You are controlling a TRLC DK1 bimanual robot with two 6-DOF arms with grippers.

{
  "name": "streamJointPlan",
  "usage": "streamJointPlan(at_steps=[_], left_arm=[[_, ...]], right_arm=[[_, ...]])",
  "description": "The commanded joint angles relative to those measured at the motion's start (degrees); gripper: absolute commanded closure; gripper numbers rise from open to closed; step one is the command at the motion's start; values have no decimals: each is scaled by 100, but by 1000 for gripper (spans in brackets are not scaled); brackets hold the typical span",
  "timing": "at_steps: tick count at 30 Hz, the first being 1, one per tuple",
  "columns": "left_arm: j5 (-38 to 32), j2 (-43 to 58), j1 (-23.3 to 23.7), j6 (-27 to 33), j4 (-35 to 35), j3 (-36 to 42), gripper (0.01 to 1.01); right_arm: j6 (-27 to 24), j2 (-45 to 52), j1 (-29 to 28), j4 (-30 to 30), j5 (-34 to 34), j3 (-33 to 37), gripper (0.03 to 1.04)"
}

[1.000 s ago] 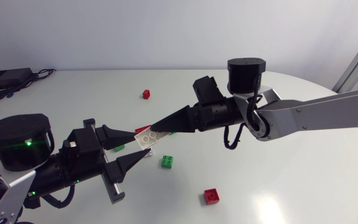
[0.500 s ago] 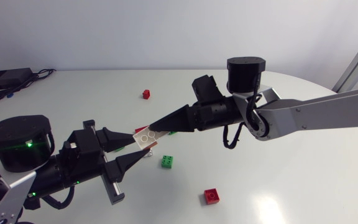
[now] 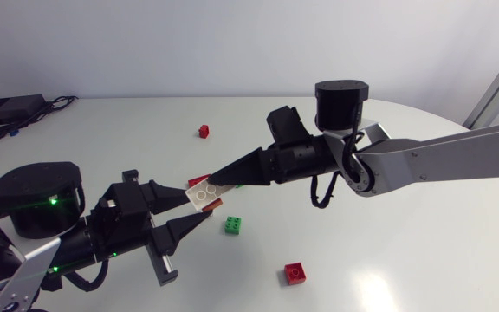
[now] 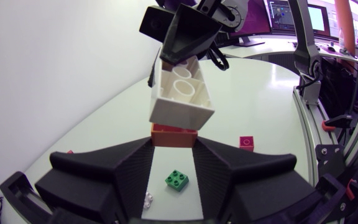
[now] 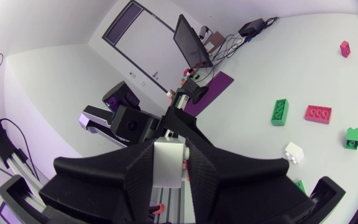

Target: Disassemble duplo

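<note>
Mid-table, above the surface: a two-brick duplo stack is held between both arms.

- Right gripper (image 3: 217,179), coming in from 3 o'clock: fingers nearly together and clamped on the white brick (image 4: 180,99), one finger on each side of it.
- Left gripper (image 4: 173,155), coming in from 8 o'clock: fingers set about a brick's width apart, with the orange-red brick (image 4: 174,135) pinched between the tips.
- The white brick is tilted over the orange-red one. Whether the studs are still engaged cannot be told.

Loose pieces noted on the table (image 3: 423,243), taken from the stack in the head view:
- green brick (image 3: 233,225) near, at 4 o'clock;
- red brick (image 3: 294,273) farther out, at 5 o'clock;
- small red brick (image 3: 204,131) well apart, at 12 o'clock.
</note>
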Motion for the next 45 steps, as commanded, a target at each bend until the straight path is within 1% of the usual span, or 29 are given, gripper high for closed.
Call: streamJointPlan(at_steps=[1,7,10,16,18,20,22,28,36,45], left_arm=[[-25,109,-44,11,86,24,739],[-25,241,-52,55,86,50,738],[-86,478,-52,108,95,112,690],[-921,1445,106,108,103,525,690],[-1422,1744,106,126,103,648,689],[-1695,1963,115,126,103,736,687],[-1756,2139,176,117,86,824,662],[-1888,2623,220,117,-90,1043,662],[-1923,3168,712,-41,-547,1509,662],[-2178,3818,906,-50,-828,1852,661]], right_arm=[[78,2,12,49,-61,-70,800],[78,-25,-6,49,-61,-79,800],[78,-16,-14,57,-61,-87,800],[78,2,-85,57,-52,-79,800],[78,2,-93,57,-61,-87,800],[78,2,-102,57,-61,-87,800],[69,2,-102,75,-52,-87,800],[69,10,-137,93,-52,-87,800],[69,2,-181,101,-52,-96,800],[69,10,-181,119,-52,-96,800]])
